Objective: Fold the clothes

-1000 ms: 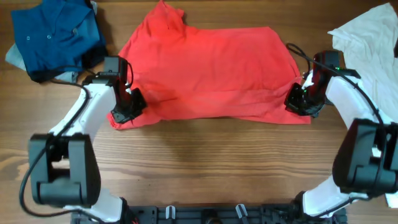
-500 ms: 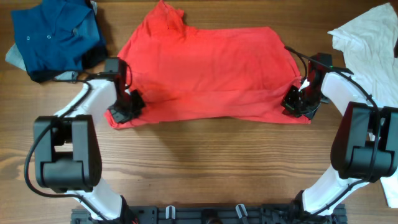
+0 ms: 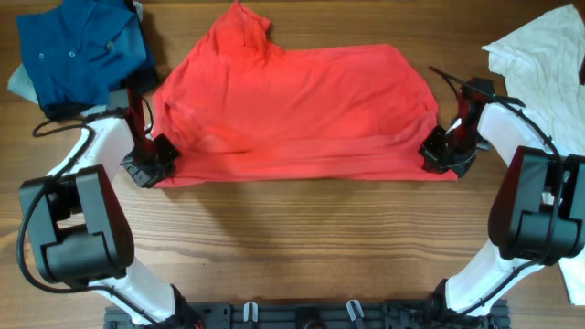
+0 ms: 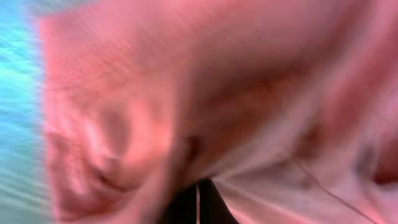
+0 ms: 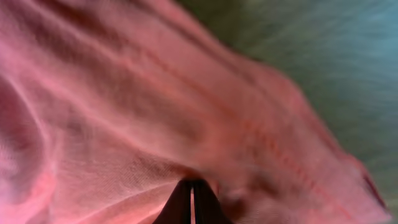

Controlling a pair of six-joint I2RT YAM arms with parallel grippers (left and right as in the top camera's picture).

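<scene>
Position: red short-sleeved cotton T-shirt (image 3: 292, 110) spread on wooden surface (image 3: 302, 247), long axis left-right. Grip: left claw (image 3: 149, 169) clenched on near-left hem corner, right claw (image 3: 445, 155) clenched on near-right corner. Shirt body lies beyond both claws.

There is one red T-shirt (image 3: 292, 110) and one white garment (image 3: 539, 55). There is one heap of dark blue clothing (image 3: 78, 50); its number of pieces cannot be told. There are two end effectors, the left end effector (image 3: 149, 167) and the right end effector (image 3: 446, 153), and one worktop (image 3: 302, 238).
</scene>
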